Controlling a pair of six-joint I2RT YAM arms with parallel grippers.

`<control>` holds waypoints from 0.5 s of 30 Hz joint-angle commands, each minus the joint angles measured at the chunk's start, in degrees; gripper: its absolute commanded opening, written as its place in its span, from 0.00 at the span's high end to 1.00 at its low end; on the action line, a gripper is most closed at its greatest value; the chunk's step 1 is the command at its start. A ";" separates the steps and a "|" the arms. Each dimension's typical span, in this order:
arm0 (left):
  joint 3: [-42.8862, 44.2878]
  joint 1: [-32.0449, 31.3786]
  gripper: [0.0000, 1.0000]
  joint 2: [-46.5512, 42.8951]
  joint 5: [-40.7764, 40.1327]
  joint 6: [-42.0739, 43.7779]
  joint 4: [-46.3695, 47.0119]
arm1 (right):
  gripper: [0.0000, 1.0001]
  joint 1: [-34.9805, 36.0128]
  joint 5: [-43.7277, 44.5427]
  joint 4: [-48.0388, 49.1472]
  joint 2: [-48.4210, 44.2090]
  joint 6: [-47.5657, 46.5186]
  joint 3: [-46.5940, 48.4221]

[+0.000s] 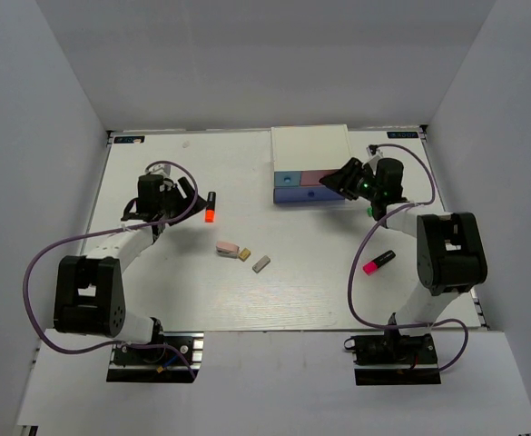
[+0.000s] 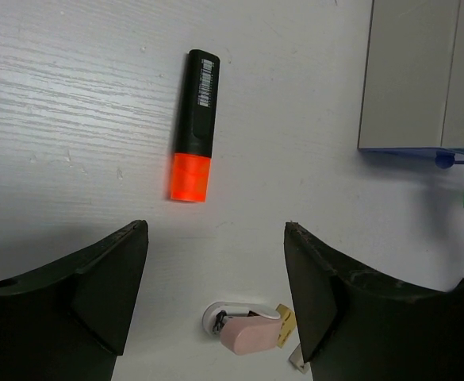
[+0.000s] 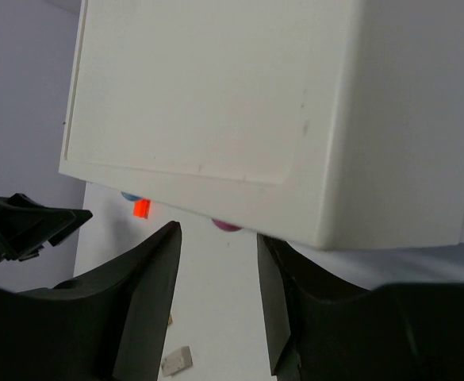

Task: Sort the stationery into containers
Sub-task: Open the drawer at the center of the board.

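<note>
Left pincer (image 2: 216, 230) hangs with its fingers wide apart and nothing between them, just left of the orange-capped highlighter (image 1: 210, 207) lying on the worktop (image 1: 183, 291). Right pincer (image 3: 218, 232) stands partly apart at the front of the white cabinet (image 1: 310, 145). The knob (image 3: 226, 227) of the pink drawer (image 1: 317, 178) sits between its tips, with no contact visible. Mid-worktop lie the pink stapler (image 1: 227, 247), tan eraser (image 1: 243, 253) and grey eraser (image 1: 261, 264) in a row. The pink-capped highlighter (image 1: 378, 262) lies to the right, beside the right arm.
</note>
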 commanded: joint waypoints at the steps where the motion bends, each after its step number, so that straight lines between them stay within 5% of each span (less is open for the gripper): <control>1: 2.31 -0.12 0.21 -0.26 1.31 0.77 1.34 | 0.51 0.16 2.18 3.76 1.14 0.34 2.69; 11: 2.31 -0.12 0.21 -0.26 1.31 -0.28 1.87 | 0.51 0.33 7.19 3.75 3.60 1.39 5.86; 15: 2.31 -0.65 0.21 0.27 1.31 -0.81 1.87 | 0.60 0.33 6.93 4.37 4.22 1.66 6.21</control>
